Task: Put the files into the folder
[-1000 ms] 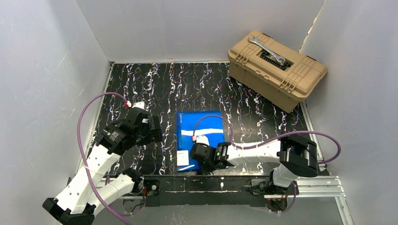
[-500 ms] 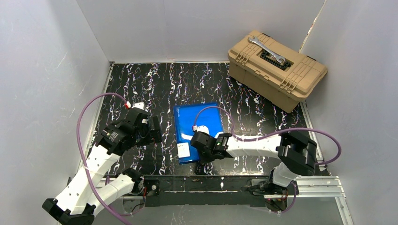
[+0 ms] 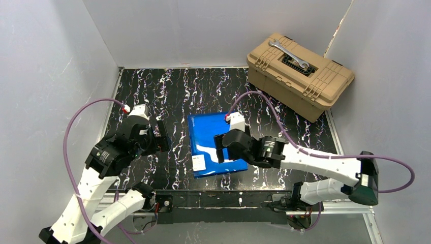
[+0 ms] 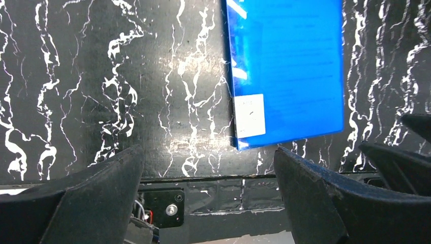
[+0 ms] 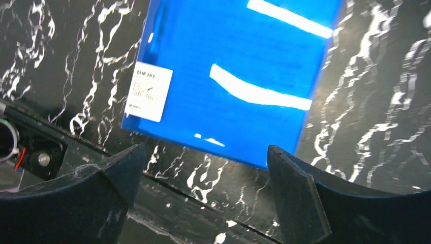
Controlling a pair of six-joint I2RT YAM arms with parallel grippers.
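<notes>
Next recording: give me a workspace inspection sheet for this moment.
Surface: black table with white marbling.
Job's things: blue folder closed, lying flat; white label at its near left corner; loose files: nothing seen.
Clutter: tan toolbox at far right, wrench on its lid.
Grippers: left gripper open, left of folder; right gripper open above folder, holding nothing.
Cables: left purple cable, right purple cable, both looping.
Surroundings: plain pale walls.

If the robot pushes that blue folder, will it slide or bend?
Probably slide: the folder looks glossy, with bright glare stripes, and lies flat on the table. It looks thin, so lifted by one edge it would likely droop. Being flat, it shouldn't roll or tip.
</notes>
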